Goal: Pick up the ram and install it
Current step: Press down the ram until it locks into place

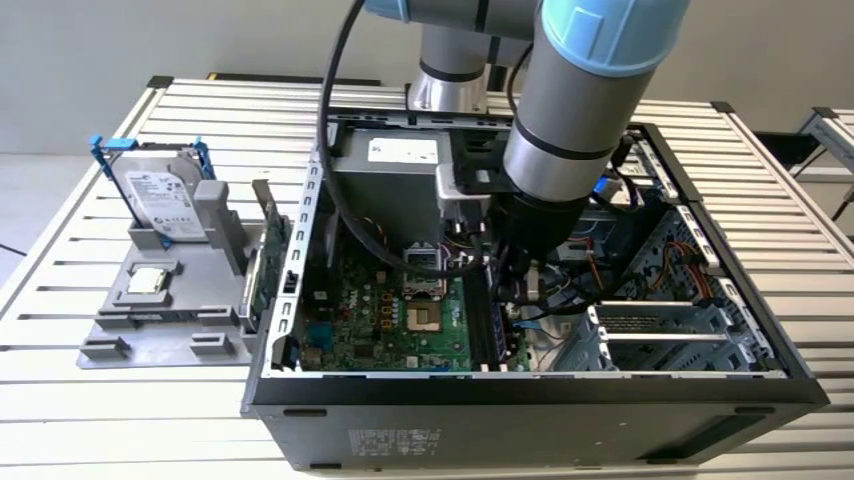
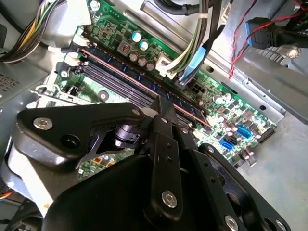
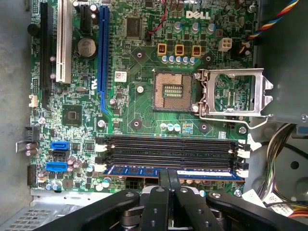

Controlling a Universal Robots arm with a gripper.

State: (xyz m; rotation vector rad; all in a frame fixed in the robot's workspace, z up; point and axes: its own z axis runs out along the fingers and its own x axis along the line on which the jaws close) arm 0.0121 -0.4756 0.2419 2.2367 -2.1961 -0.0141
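Open case on a slatted table, one arm reaching down into it. On the exterior view's left, one grey tray bearing one hard drive upright in a blue frame, with one expansion card standing on edge just beside the case wall.

Gripper low over the motherboard, near the case's middle. In both wrist views, two dark fingers brought together with no gap between them, gripping nothing; tips right at the ram, about midway along its length. Actual contact hard to judge.

Four memory slots side by side in the first wrist view: three black ones bare, the fourth holding the ram, a long narrow stick lying flat along the slot nearest the gripper. White latches at the slot ends. In the second wrist view, same stick seen as a thin strip running diagonally past the fingertips.

One CPU socket uncovered, its metal frame swung aside next to it. Two blue data ports near the board's edge, one above the other. Three long expansion slots beyond: one black, one white, one blue.
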